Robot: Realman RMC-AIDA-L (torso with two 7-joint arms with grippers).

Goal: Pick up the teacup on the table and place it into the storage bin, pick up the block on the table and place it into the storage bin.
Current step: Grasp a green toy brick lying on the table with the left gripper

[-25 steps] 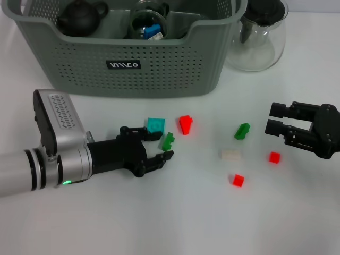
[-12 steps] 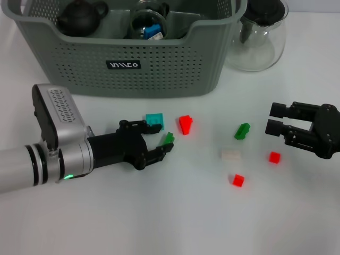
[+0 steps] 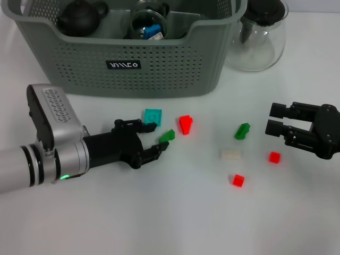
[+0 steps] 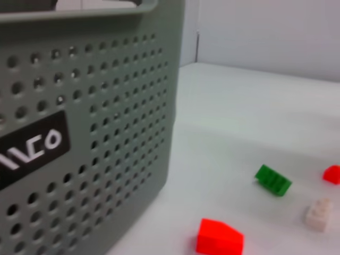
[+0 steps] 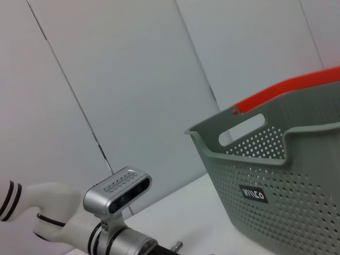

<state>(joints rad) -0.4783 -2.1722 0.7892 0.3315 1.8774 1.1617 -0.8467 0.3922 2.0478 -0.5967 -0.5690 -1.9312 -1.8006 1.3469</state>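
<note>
The storage bin (image 3: 159, 69) stands at the back of the table, and its perforated wall fills the left half of the left wrist view (image 4: 79, 133). A glass teacup (image 3: 146, 21) sits inside it. My left gripper (image 3: 158, 137) is down in front of the bin, part open and empty, with a small green block (image 3: 168, 135) on the table at its fingertips. A teal block (image 3: 152, 116) lies just behind it and a red block (image 3: 185, 124) to its right. My right gripper (image 3: 275, 119) waits open at the right, holding nothing.
Loose on the table are another green block (image 3: 242, 130), a white block (image 3: 231, 154) and two small red blocks (image 3: 274, 156) (image 3: 238, 180). A clear glass teapot (image 3: 260, 37) stands right of the bin. A dark teapot (image 3: 79, 16) is inside the bin.
My left gripper has drawn back to the left. The right arm has not moved.
</note>
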